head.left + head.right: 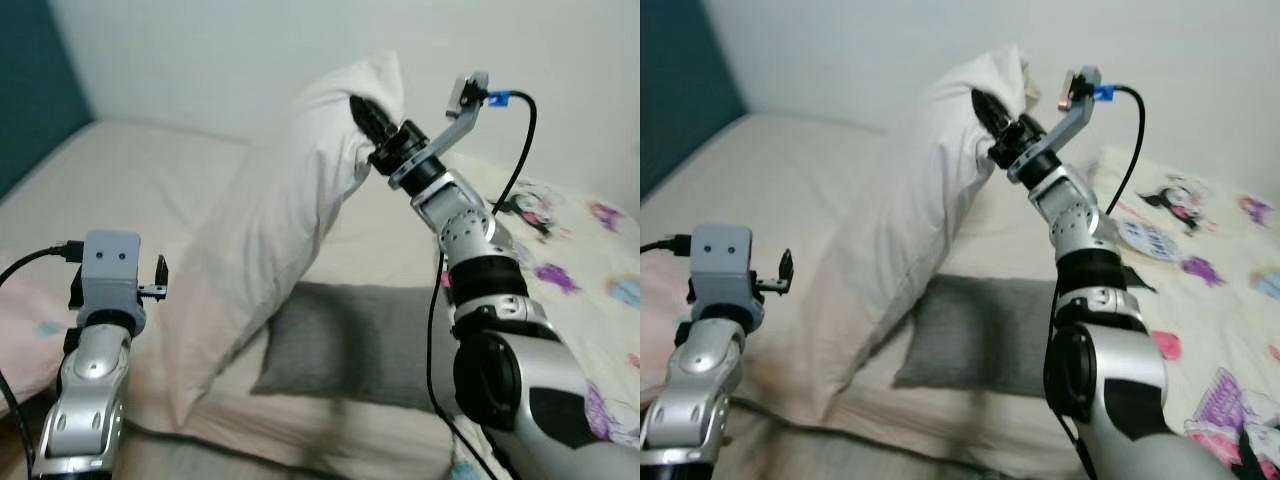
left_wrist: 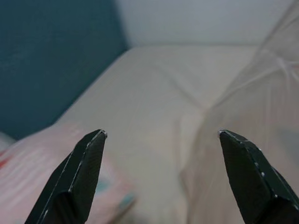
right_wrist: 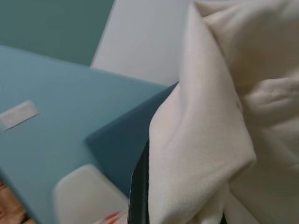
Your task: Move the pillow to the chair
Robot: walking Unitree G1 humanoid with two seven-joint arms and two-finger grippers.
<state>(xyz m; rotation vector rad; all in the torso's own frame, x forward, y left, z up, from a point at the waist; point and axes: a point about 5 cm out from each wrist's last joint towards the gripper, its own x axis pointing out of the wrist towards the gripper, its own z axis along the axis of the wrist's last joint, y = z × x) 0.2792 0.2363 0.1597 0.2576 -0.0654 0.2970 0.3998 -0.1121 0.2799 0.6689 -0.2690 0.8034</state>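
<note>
- White cotton describes the pillow (image 1: 290, 210), which hangs tilted, its top corner lifted high and its lower end resting on the bed (image 1: 150, 180).
- At that top corner, the right gripper (image 1: 362, 112) has its black fingers closed on a fold of the pillow's cloth; in the right wrist view the cream fabric (image 3: 205, 140) bunches over and around the fingers, so that little of them can be seen.
- Beyond the pinched cloth, the right wrist view shows a teal surface (image 3: 60, 140) and a pale wall (image 3: 140, 42).
- Below the right gripper and the hanging pillow, a grey pillow (image 1: 350, 345) lies flat on the bed, with the white pillow's lower edge just beside it.
- On the far side of the right arm from the pillow, a sheet printed with cartoon figures (image 1: 580, 260) covers that part of the bed.
- The left gripper (image 2: 161, 140) is held low, its two fingers spread wide apart with nothing between them.
- Just beside its right-hand finger (image 2: 252, 177) is the pillow's lower flank, near but not touching as far as can be seen.
- Ahead of the open left jaws lies the beige bed surface, with a pink patterned cloth (image 2: 32, 177) near the other finger and a dark teal wall (image 2: 51, 60) beyond.
</note>
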